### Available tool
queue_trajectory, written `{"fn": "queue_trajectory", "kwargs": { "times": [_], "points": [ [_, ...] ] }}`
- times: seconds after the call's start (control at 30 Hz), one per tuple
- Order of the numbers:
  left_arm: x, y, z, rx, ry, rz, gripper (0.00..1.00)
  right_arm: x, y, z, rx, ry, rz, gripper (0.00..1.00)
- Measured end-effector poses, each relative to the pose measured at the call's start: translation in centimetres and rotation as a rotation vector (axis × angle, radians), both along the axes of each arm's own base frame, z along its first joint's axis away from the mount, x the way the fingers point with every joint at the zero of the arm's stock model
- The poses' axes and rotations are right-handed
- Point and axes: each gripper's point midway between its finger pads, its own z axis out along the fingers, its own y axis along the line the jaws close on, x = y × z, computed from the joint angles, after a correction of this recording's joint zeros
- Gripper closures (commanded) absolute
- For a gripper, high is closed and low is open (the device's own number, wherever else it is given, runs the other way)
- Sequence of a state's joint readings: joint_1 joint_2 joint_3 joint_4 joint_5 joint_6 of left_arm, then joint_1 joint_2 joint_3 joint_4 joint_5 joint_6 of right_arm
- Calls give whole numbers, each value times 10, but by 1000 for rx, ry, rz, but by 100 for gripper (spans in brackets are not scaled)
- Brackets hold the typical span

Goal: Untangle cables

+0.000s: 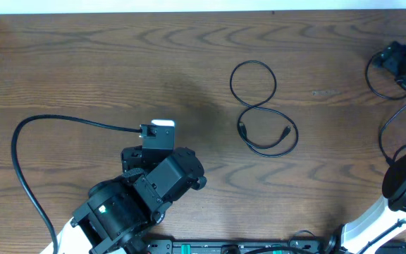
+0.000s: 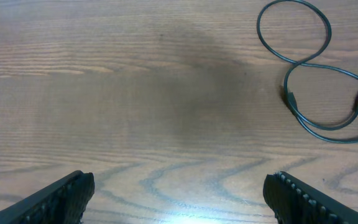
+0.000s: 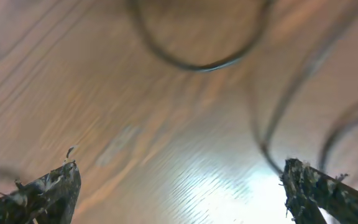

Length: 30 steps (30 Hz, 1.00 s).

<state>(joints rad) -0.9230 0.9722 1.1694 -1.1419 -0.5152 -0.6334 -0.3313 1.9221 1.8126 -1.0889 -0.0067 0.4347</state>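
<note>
Left gripper (image 2: 179, 182): released, empty; cable (image 2: 298, 63), 1 figure-8, at 2 o'clock, long axis 11-to-5; likely the nearer gripper of 2.

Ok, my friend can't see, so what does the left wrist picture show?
A thin black cable lies in a figure-eight on the brown wooden table, at the upper right. The left pincer is open at the bottom edge, its two dark fingers wide apart, holding nothing.
</note>
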Motion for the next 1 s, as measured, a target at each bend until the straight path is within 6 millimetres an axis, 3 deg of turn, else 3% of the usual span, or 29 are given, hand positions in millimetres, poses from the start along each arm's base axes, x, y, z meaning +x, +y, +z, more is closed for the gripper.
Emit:
{"fn": "queue_trajectory", "kwargs": {
  "times": [0.27, 0.43, 0.6, 1.0],
  "points": [
    [0, 0, 0, 0, 0, 0, 9, 16, 68, 1, 97, -33, 283, 1],
    [0, 0, 0, 0, 0, 0, 9, 16, 117, -9, 122, -11, 408, 1],
    [0, 0, 0, 0, 0, 0, 9, 8, 174, -37, 148, 32, 529, 1],
    [0, 0, 0, 0, 0, 0, 9, -27, 280, -91, 185, 97, 694, 1]
  ]
}}
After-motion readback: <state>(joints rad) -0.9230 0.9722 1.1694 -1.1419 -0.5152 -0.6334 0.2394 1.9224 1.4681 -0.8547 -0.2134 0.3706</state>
